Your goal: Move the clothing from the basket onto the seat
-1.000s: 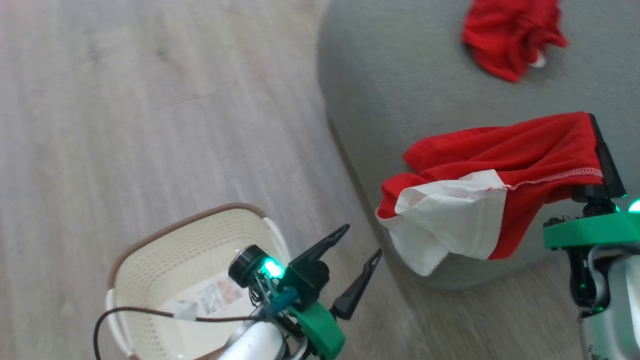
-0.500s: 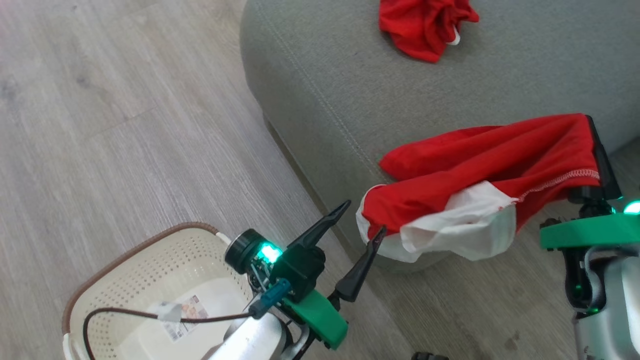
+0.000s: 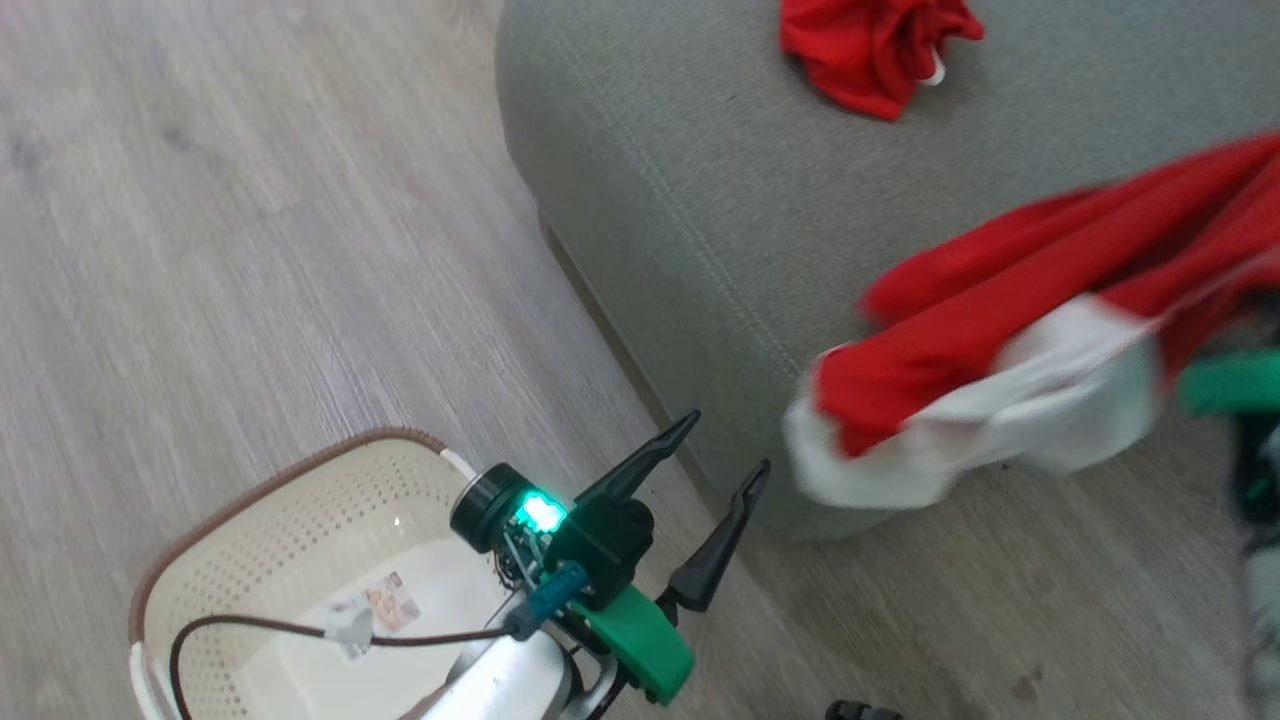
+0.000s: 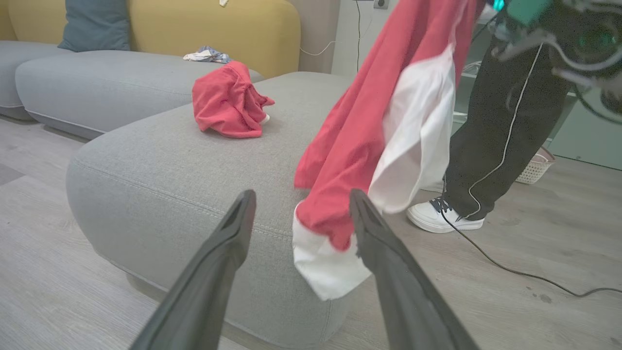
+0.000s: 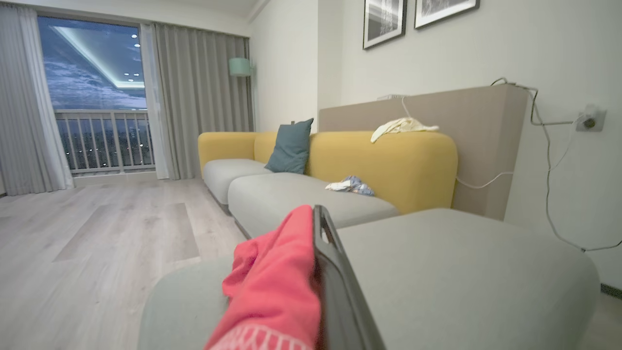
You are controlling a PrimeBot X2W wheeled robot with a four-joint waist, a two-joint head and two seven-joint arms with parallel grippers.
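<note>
The basket (image 3: 300,520) looks emptied; last garment unplaced.
A red garment (image 3: 875,45) lies on the seat (image 3: 680,150); the right gripper (image 5: 321,221) clamps the red-and-white garment (image 3: 950,370) at its near corner; the left gripper (image 3: 726,440) gapes, holding nothing.

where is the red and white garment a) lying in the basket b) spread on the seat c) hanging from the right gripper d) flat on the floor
c: the red and white garment hangs in the air from the shut right gripper, beside the seat.

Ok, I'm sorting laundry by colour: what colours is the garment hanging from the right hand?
The garment is red with white parts, clearest in the left wrist view.
</note>
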